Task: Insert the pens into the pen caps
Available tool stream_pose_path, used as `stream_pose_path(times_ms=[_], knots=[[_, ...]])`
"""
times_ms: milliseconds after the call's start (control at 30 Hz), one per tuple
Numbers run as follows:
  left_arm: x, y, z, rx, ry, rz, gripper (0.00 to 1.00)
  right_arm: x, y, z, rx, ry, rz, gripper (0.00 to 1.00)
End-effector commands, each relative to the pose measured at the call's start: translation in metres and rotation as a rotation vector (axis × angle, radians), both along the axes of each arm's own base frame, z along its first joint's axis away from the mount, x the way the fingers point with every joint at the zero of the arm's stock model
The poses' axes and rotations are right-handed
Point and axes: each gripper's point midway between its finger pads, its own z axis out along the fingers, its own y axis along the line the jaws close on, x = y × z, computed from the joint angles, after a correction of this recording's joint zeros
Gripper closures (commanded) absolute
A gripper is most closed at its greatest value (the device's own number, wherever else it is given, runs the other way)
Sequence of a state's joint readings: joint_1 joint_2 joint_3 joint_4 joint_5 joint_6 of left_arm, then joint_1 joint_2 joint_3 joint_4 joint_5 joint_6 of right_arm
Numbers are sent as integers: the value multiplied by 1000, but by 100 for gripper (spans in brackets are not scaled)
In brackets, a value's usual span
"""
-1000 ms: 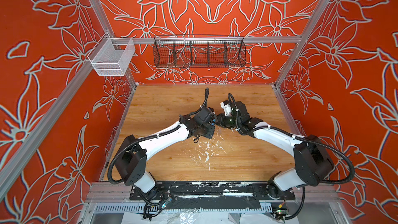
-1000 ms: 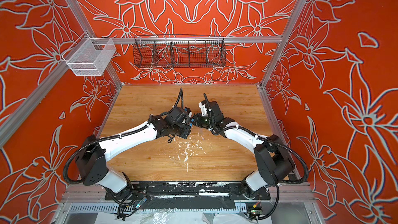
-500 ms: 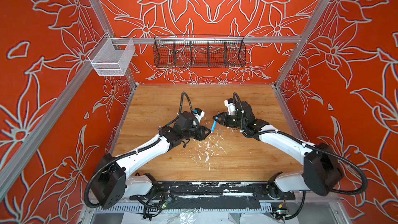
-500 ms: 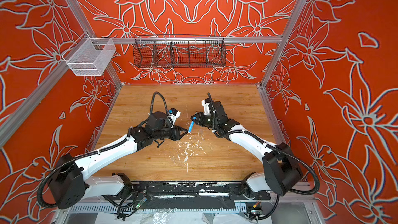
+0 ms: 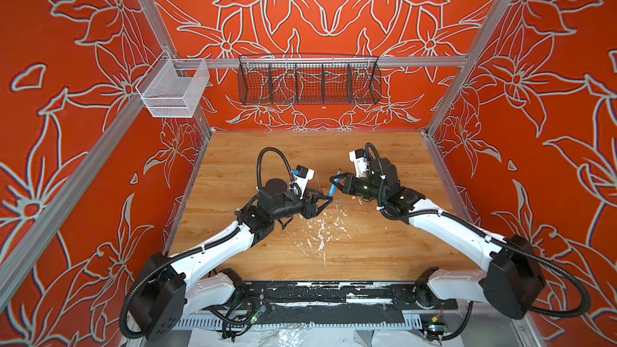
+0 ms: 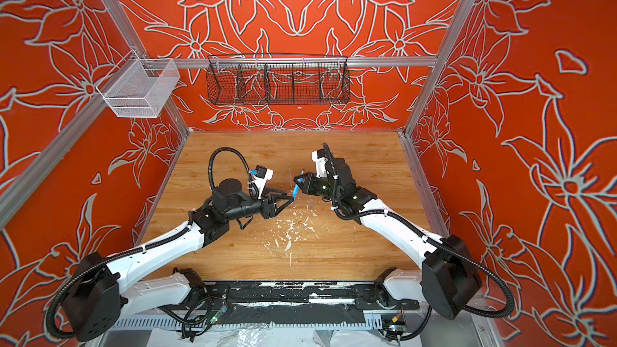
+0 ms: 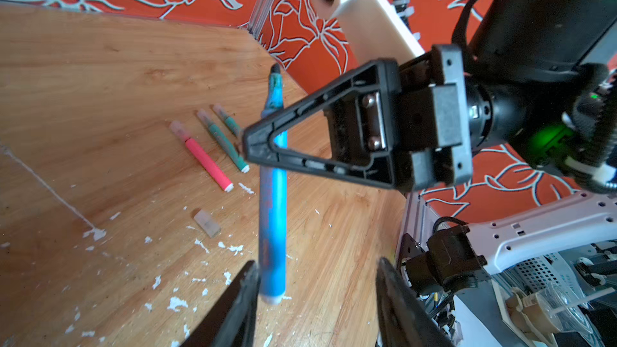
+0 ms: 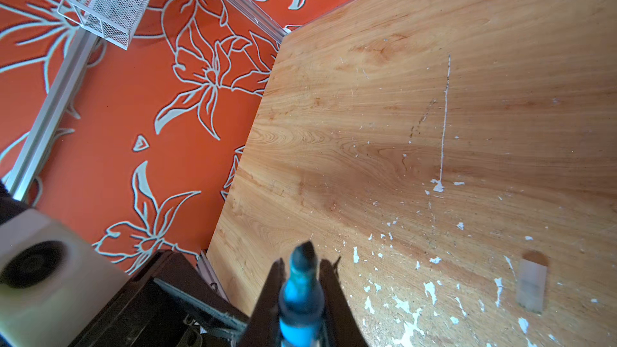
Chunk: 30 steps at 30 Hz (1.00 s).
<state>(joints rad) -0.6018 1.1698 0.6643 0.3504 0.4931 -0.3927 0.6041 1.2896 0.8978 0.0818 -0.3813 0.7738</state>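
Where my right hand [image 5: 335,183] stands: over the middle of the bench [image 5: 250,255], clamped on the blue pen [image 5: 332,190] just behind its dark tip.
My left hand [image 5: 327,195]: jaws apart at the pen's other end.
Both top views: they show the blue pen only as a short blue slant between my two hands, held clear of the bench above the white flecks [image 5: 320,238].
Left wrist view alone: the pen's white end plug sits between my left fingers [image 7: 245,295], close against one. I cannot tell whether it touches.
Also there alone: a red-pink pen [image 7: 203,160] and two green pens [image 7: 222,141] lie side by side on the bench below my right hand, each with a pale cap on one end and a white plug at the other.
Loose cap [image 7: 207,223]: a stubby translucent tube lying flat among the flecks, apart from the three pens. The right wrist view shows it too.
Both wrist views: the dark tip is bare and pokes out between my right fingers [image 8: 329,282].
Blue pen's look: a thin bright blue barrel, smudged darker toward the tip.
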Motion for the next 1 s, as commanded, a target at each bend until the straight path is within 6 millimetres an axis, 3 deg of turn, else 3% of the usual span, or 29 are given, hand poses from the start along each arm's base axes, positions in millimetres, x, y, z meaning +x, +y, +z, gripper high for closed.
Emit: stream_pose_path(times_ms=[0, 200, 500, 733, 967], knots=[[2, -6, -2, 7, -6, -39, 48, -1, 0, 20, 39, -57, -9, 100], [13, -5, -5, 25, -9, 9, 48, -2, 6, 31, 69, -63, 13, 100], [20, -14, -5, 26, 10, -18, 57, -5, 8, 32, 86, -57, 19, 100], [22, -19, -8, 30, 30, -32, 70, -6, 7, 39, 104, -67, 18, 100], [20, -19, -11, 27, 43, -43, 67, -7, 12, 42, 128, -63, 37, 100]])
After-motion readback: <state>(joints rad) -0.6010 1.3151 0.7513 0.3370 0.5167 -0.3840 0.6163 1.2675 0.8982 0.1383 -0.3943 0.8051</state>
